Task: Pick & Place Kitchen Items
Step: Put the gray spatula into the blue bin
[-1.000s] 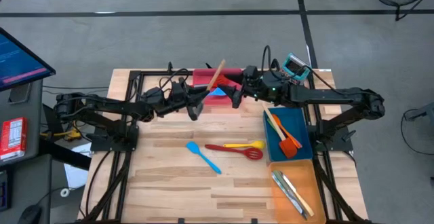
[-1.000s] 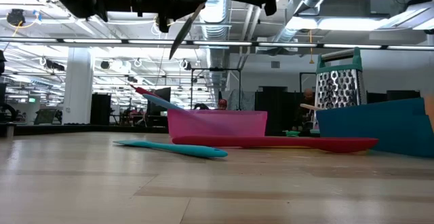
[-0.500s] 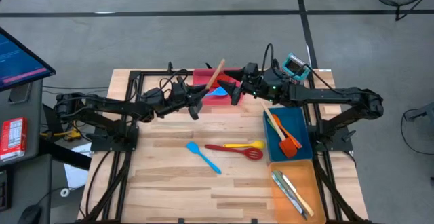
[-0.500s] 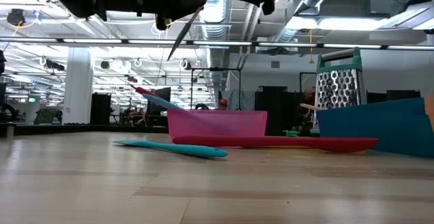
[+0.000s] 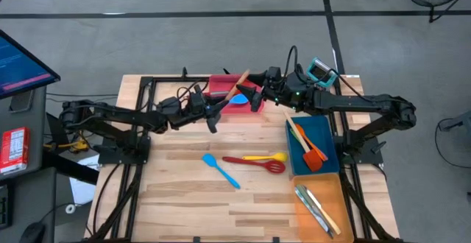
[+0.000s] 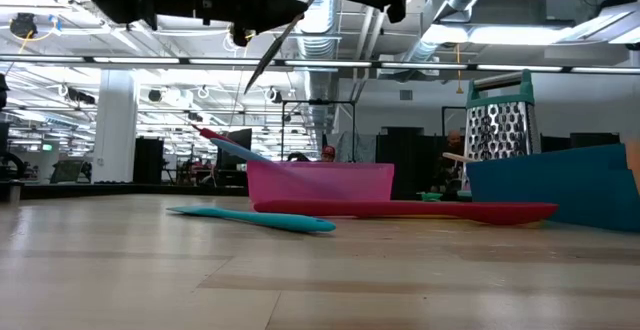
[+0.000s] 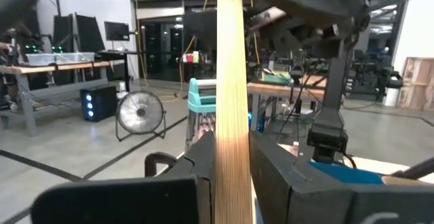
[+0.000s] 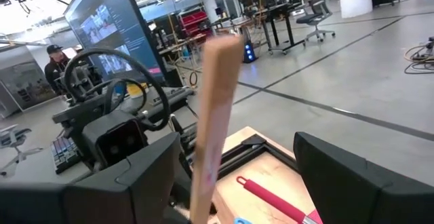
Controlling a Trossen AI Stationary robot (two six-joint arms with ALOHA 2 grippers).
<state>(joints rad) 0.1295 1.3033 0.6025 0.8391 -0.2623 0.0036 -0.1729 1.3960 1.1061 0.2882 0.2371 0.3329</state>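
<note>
Wooden-handled utensil [image 7: 232, 88] clamped in left gripper [image 7: 227, 166].

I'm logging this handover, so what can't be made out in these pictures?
- Red tray contents: high view, covered by both arms.
- Right gripper: contact with the handle unclear.

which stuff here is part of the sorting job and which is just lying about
Job: wooden-handled utensil clamped in the left gripper; light blue spatula, red slotted turner and yellow spoon on the table; silver cutlery in the orange tray.
Lying about: teal-topped metal box grater.
</note>
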